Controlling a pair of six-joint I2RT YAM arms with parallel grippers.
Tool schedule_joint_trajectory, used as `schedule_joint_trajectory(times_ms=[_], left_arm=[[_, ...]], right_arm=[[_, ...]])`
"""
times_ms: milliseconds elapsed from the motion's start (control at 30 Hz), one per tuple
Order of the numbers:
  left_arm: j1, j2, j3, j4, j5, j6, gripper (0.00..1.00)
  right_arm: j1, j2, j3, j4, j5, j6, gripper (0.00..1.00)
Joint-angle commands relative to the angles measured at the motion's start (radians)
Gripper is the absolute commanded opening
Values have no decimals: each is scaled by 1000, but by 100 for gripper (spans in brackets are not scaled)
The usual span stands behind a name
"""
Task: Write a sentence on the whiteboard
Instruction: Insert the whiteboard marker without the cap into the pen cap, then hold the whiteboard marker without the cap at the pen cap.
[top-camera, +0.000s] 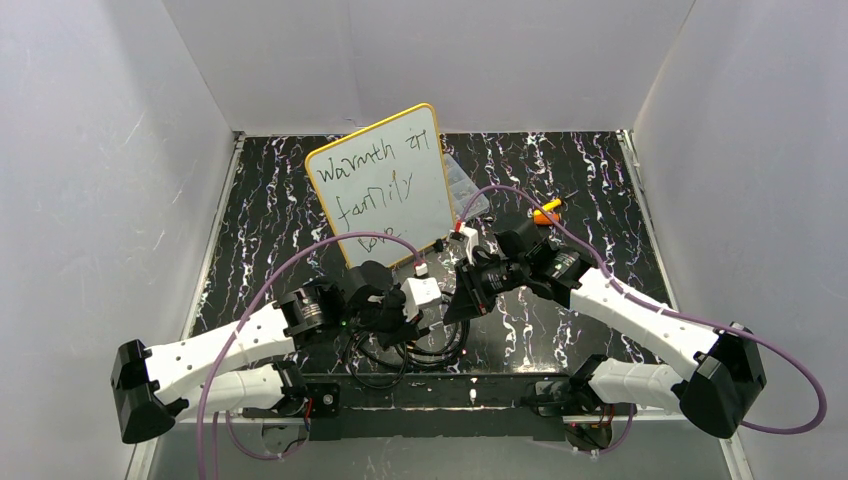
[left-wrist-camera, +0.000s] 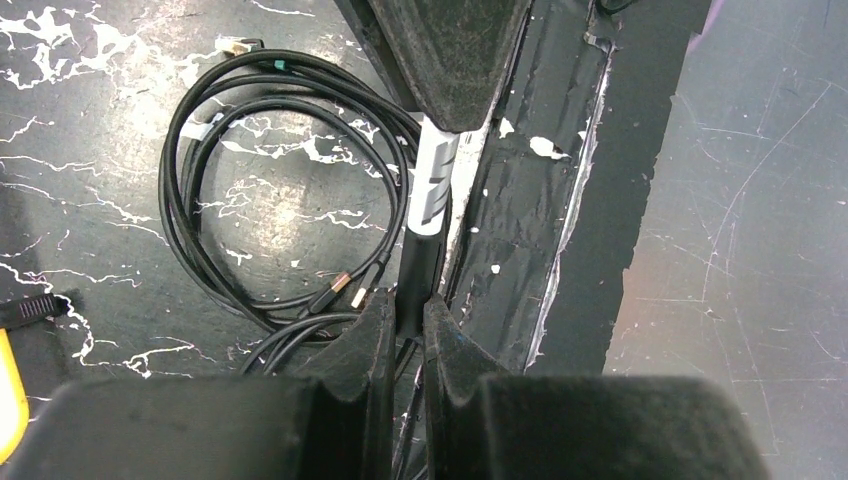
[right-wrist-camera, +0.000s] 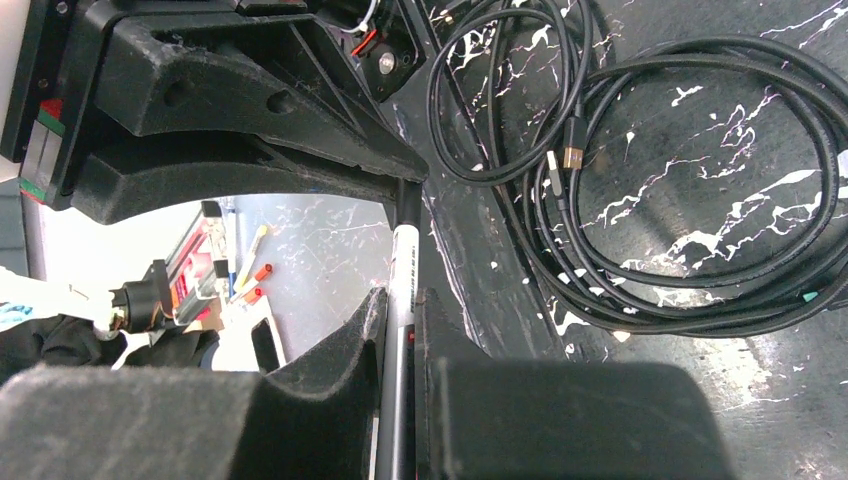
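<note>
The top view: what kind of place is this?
Probably a robot lab test booth: plain white walls around a black marbled table, with left arm and right arm bolted at its edge.

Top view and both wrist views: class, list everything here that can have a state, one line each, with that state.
whiteboard, propped up at a tilt, written on
sentence, on the board in three black lines
marker, clamped between both grippers
left gripper, shut on the marker's black end
right gripper, shut on the marker's white barrel
cable, coiled, plugs free
</note>
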Motion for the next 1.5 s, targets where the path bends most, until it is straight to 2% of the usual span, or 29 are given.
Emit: schedule_joint_trajectory(times_ms=[0,567,700,867,933,1033,1100,1267,1300,1467], left_arm=[[15,-24,143,557,21,-13,0],[35,-11,151,580,57,-22,0],[35,-45,178,370,34,54,0],[35,-117,189,105,-73,114,0],[35,-153,188,27,-142,117,5],[36,-213,175,-29,-236,108,25],[36,-237,176,-60,-282,95,32],[38,-271,194,-72,-324,1,62],[39,-272,201,-71,-336,-31,65],[45,-247,247,-61,-397,-399,74]], right_arm=[[90,34,-30,111,-72,41,1],[109,5,-44,120,-32,54,1],[109,-41,-19,67,43,0,1],[109,-127,-29,105,145,7,1],[108,-161,-32,114,195,12,1],[109,-218,-45,135,267,19,1],[109,-256,-61,162,311,29,1],[109,-336,-93,237,396,54,1],[108,-355,-99,252,412,59,1],[108,-492,-197,464,482,130,1]])
